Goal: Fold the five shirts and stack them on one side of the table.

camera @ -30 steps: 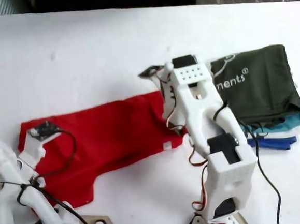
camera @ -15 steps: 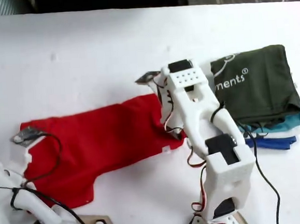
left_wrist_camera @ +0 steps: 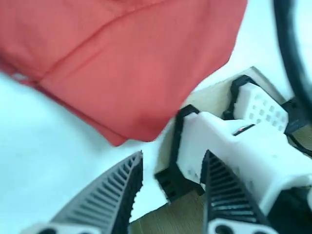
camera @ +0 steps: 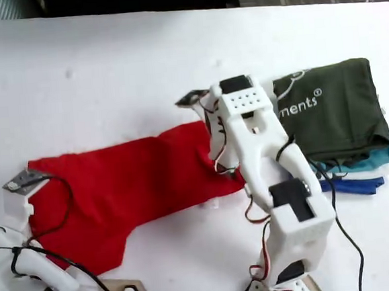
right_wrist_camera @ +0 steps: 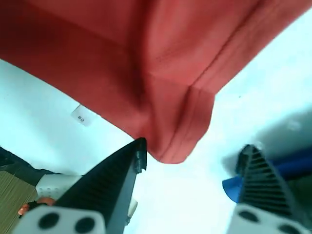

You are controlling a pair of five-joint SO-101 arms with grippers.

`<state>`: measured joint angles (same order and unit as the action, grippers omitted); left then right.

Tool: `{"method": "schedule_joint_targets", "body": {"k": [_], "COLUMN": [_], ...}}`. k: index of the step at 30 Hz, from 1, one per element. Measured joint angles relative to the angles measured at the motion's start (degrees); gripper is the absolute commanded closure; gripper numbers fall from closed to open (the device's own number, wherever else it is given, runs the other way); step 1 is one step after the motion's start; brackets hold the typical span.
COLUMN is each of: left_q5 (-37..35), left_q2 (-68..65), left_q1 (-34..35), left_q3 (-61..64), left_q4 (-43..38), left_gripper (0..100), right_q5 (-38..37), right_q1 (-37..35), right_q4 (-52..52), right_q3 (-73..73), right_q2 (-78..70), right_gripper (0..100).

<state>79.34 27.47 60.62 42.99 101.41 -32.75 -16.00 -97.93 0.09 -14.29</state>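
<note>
Right now the red shirt (camera: 123, 185) is lying on the white bench (camera: 108, 71), left of the middle and already folded in half lengthwise. The stack of folded shirts (camera: 340, 114), with a dark green one on top, is sitting at the right side of the bench, just beside the red shirt's right edge.

The right arm (camera: 262, 153) is stretching forward from its base at the near edge, with its wrist bending down over that right edge. The right pincer (right_wrist_camera: 195, 151) is standing wide open, with a corner of the red hem lying between its two fingers and holding nothing.

The left arm (camera: 20, 247) is folding low at the near left corner, its wrist beside the shirt's left end. The left pincer (left_wrist_camera: 173, 158) is also gaping open and empty, pointing toward the arm's base (left_wrist_camera: 243, 141).
</note>
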Motion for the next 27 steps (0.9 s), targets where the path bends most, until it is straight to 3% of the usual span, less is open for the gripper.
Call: {"method": "schedule_joint_targets", "body": {"k": [6,8,11,14,16,22,27], "left_q5": [-3.6,-8.3,-20.0,-32.5,-37.7,-44.0,-44.4], "left_q2": [0.0,0.0,0.0,0.0,0.0,0.0,-0.4], "left_q1": [0.0,-1.5,-5.4,-11.1,-15.5,-26.2,-27.9], "left_q3": [-8.4,-10.7,-11.7,-11.1,-8.7,3.2,9.3], "left_q4": [-1.5,-4.3,-10.5,-16.9,-21.0,-35.0,-44.5], "left_gripper": [79,83,97,96,98,98,98], "right_q5": [0.0,0.9,6.0,11.3,13.6,15.3,15.3], "right_q1": [0.0,0.0,-0.4,-1.4,-1.6,-2.0,-0.3], "right_q4": [-0.1,1.4,6.9,13.6,17.0,20.1,20.1], "right_q3": [-3.2,-6.1,-10.0,-13.5,-15.7,-25.3,-37.5], "right_q2": [4.8,4.8,2.5,-3.0,-7.2,-21.3,-33.7], "right_gripper": [69.0,77.2,98.3,94.1,97.9,98.1,98.1]}}
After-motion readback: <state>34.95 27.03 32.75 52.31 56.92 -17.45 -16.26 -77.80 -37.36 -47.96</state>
